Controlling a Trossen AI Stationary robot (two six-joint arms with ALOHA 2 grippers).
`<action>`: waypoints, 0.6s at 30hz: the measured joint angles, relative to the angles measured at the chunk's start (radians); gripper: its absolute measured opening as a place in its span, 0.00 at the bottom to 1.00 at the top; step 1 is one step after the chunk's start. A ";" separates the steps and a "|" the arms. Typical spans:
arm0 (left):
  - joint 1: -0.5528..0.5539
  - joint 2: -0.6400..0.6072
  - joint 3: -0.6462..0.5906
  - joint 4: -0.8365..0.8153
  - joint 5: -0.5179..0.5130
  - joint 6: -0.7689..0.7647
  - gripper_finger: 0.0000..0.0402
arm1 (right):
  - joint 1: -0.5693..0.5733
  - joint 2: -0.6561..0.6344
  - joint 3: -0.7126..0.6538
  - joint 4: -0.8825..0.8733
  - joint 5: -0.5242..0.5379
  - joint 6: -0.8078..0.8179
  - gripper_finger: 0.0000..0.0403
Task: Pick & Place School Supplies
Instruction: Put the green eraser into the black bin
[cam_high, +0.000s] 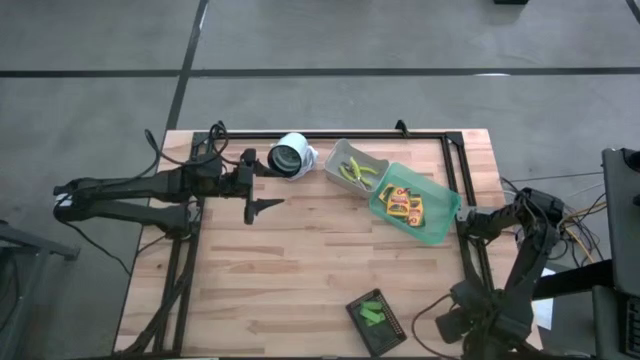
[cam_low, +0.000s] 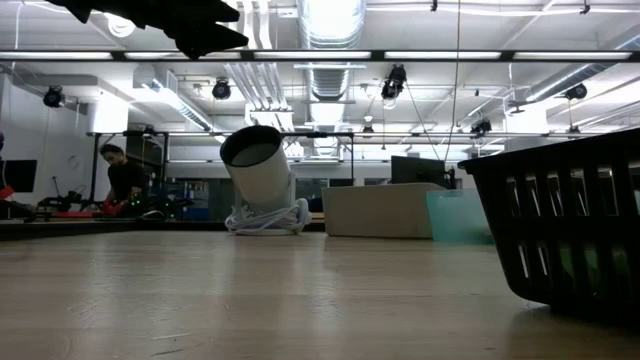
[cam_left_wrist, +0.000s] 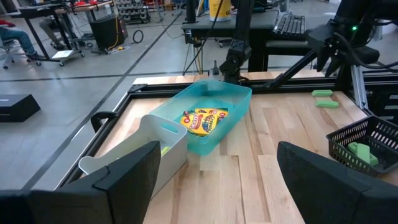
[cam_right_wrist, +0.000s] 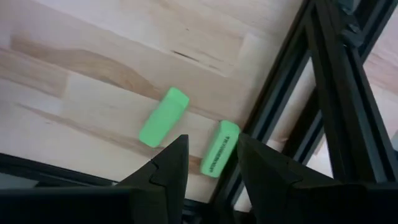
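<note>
One green block (cam_right_wrist: 220, 148) lies below the right tool's (cam_right_wrist: 212, 163) fingers.

Table (cam_high: 300, 270): pale wood planks, smooth, faintly glossy. Frame (cam_high: 420, 135): black matt metal. Green bin (cam_left_wrist: 233, 99): translucent plastic. Grey bin (cam_left_wrist: 177, 152): opaque plastic. Tray (cam_left_wrist: 354, 134): dark plastic mesh. Green blocks (cam_right_wrist: 163, 116): matt, rubbery-looking. Yellow packs (cam_left_wrist: 204, 119): glossy printed card.

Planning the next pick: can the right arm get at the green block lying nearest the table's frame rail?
Probably yes. The right end effector hangs directly over that green block, fingers open above it, nothing between; the frame rail alongside leaves little room.
</note>
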 joint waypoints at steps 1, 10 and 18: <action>0.000 0.000 0.000 0.000 0.000 0.000 0.82 | 0.004 0.000 -0.004 0.003 0.003 0.000 0.33; 0.000 0.000 0.000 0.000 0.000 0.000 0.82 | -0.016 0.033 -0.015 0.052 0.047 -0.002 0.33; 0.000 0.000 0.000 0.000 0.000 0.000 0.82 | -0.035 0.034 -0.039 0.071 0.054 0.003 0.37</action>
